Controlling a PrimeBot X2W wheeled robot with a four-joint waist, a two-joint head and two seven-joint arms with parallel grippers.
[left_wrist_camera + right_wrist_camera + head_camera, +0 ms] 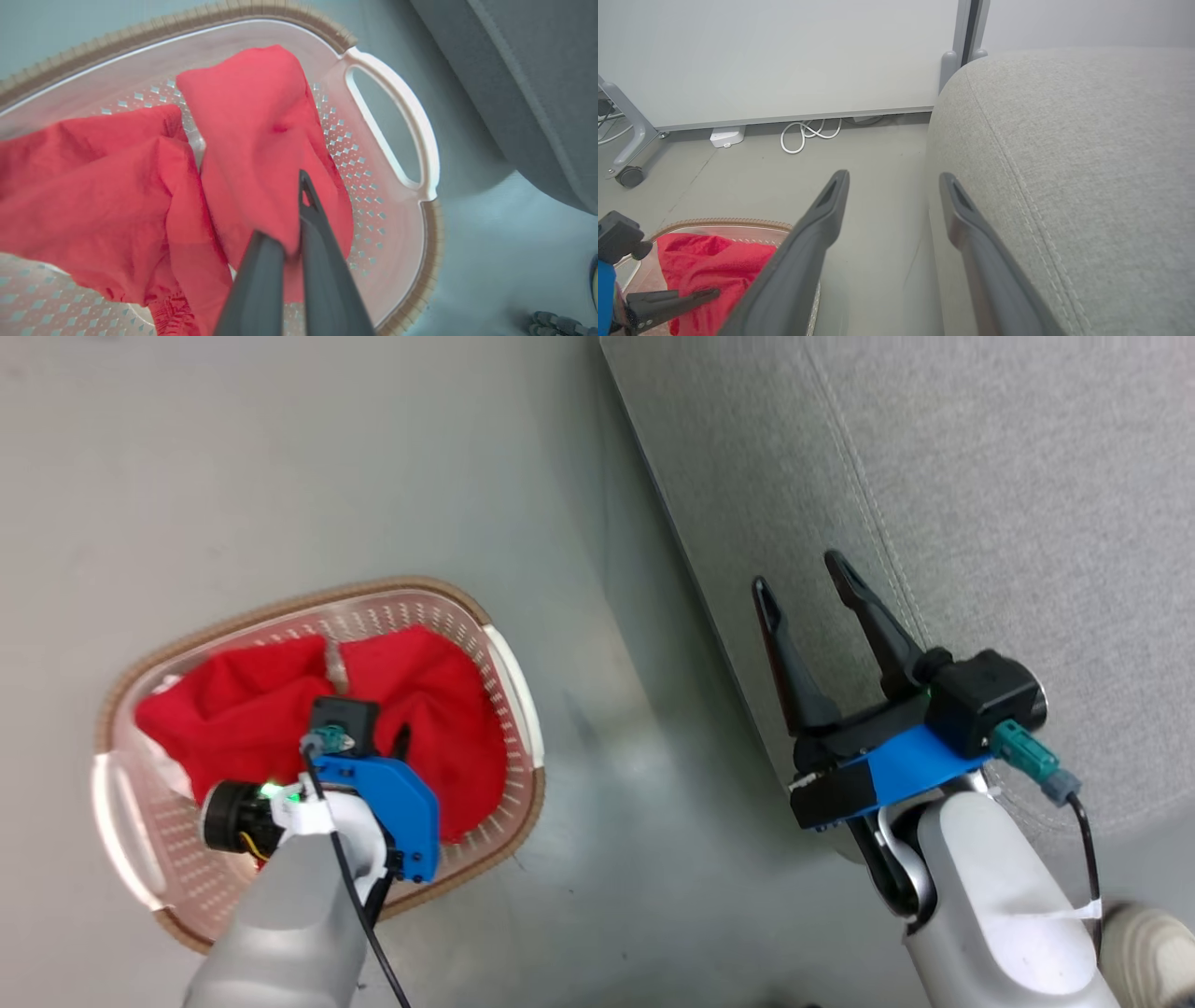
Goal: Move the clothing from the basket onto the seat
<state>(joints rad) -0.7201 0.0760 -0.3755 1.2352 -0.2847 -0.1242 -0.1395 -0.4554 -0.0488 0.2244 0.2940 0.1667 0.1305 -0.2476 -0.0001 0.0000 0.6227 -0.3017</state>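
At the lower left of the head view, an oval basket of cream plastic sits on the smooth grey floor. It has perforated walls, a brown woven-look rim and looped side handles. Inside it lies the clothing, soft bright red cloth in crumpled folds that fill most of the basket. The left gripper reaches down into it, its two long dark fingers pressed together on a fold of the red cloth, which drapes over one finger. At the right of the head view, the right gripper holds nothing, with its tapered fingers spread wide over the edge of the seat. The seat is a large grey woven cushion with a rounded corner and a stitched seam. A coiled white cable lies by the wall.
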